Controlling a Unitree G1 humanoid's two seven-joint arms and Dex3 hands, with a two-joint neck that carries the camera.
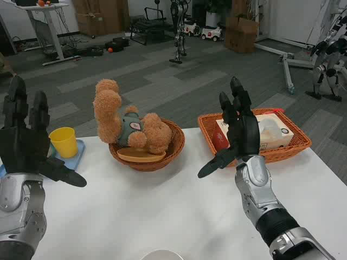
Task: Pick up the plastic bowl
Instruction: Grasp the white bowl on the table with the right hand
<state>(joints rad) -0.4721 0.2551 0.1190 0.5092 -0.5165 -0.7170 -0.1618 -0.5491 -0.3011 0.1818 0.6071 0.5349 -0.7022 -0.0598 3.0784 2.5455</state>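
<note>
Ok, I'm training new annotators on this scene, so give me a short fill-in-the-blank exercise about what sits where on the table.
1. The tan plush teddy bear lies in a round brown wicker ____.
2. The yellow plastic cup stands on a light ____ tray.
3. The white tissue box lies in the rectangular ____ woven basket.
4. The black left hand and the black right hand are both ____, holding nothing.

Missing words: basket; blue; orange; open
</note>
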